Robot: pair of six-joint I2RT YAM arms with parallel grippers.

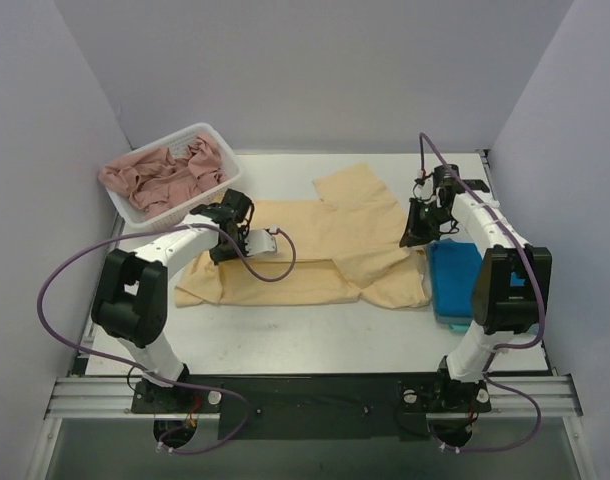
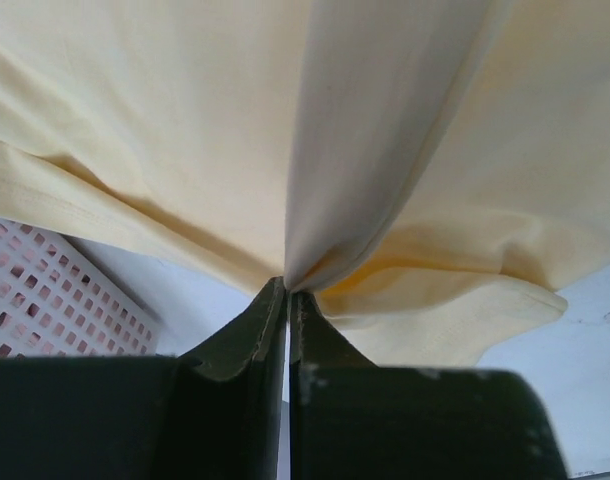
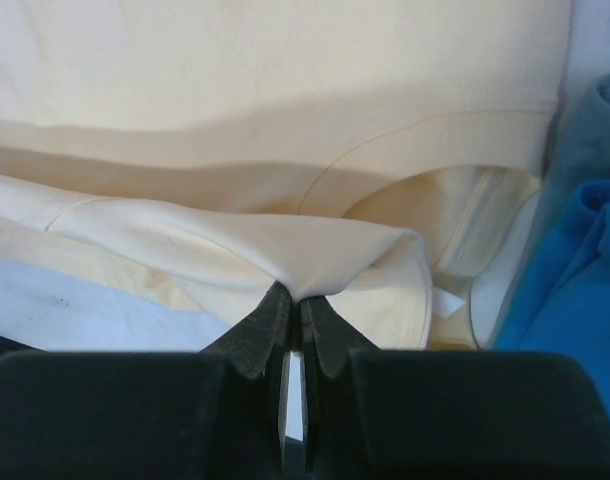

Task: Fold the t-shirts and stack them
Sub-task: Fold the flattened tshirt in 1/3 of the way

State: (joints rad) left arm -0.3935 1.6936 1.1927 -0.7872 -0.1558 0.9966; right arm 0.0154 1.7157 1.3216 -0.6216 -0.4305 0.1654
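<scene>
Pale yellow-peach t-shirt point(image 1: 330, 240), spread across the table point(image 1: 285, 340), is pinched at opposite ends by the left gripper point(image 2: 287, 288) and the right gripper point(image 3: 293, 298), each clamped on a tuck of cloth, seemingly so a fold can be carried over; the blue t-shirt point(image 1: 453, 285) is laid aside at right.

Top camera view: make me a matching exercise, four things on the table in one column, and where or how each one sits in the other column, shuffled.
1. yellow t-shirt
2. blue t-shirt
3. white basket
4. pink clothes

A. heaped inside the basket
B. compact pile beside the right arm
C. far left corner of the table
D. spread mid-table, pinched by the left gripper and the right gripper

Pairs: 1-D, 2-B, 3-C, 4-A
</scene>
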